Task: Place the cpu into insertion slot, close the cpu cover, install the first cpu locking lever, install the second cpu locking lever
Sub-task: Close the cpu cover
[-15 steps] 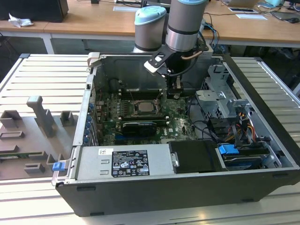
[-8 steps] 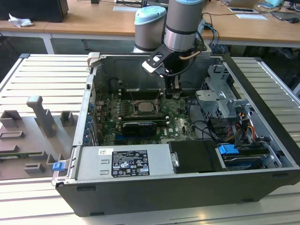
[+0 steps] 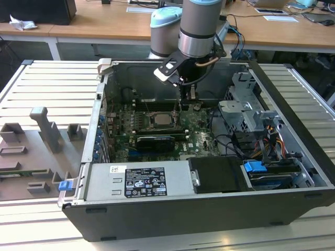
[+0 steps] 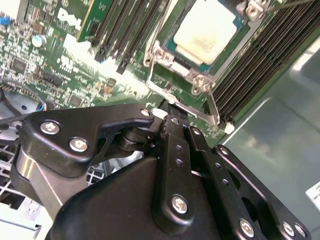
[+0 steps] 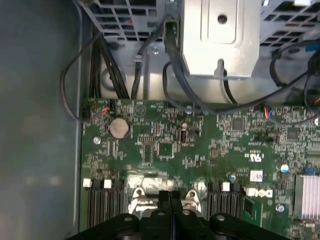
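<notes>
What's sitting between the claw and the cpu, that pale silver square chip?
In the second wrist view, an edge of the square silver metal cpu cover and a thin silver wire lever lie between the claw and the cpu.

Pale silver-beige cpu (image 4: 205,30), green circuit board (image 5: 165,150), black memory slots (image 4: 250,65), black hand (image 4: 170,112), and a pale grey ridge-striped bench (image 3: 47,78) at 9 o'clock of the dark grey case (image 3: 209,214).

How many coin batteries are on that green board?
1. The battery lies flat on the board, near one corner. The gripper covers part of the board, so others may be hidden.
</notes>
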Motion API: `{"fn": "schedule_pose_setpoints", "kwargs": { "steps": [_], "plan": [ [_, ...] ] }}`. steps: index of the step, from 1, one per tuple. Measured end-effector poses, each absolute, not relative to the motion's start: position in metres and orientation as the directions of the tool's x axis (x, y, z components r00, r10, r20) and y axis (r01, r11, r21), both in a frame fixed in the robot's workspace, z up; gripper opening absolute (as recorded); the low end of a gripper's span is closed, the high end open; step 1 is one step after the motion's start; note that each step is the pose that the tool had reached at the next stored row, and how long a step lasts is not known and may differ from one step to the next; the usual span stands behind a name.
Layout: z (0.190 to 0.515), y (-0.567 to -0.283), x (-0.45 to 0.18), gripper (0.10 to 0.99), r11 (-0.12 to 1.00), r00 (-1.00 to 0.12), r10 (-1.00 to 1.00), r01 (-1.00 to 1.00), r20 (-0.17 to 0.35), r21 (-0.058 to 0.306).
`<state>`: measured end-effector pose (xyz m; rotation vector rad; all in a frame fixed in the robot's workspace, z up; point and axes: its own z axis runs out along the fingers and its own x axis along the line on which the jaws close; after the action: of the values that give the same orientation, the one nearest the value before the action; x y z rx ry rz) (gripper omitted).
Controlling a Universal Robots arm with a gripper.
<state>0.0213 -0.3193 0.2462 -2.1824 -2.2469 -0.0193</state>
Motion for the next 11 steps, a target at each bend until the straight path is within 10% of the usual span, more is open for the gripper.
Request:
{"fn": "schedule_pose_setpoints", "kwargs": {
  "steps": [11],
  "plan": [
    [0.235,-0.319,-0.006,0.106,0.029,-0.029,0.999,1.000,0.015,0.003]
  ]
}}
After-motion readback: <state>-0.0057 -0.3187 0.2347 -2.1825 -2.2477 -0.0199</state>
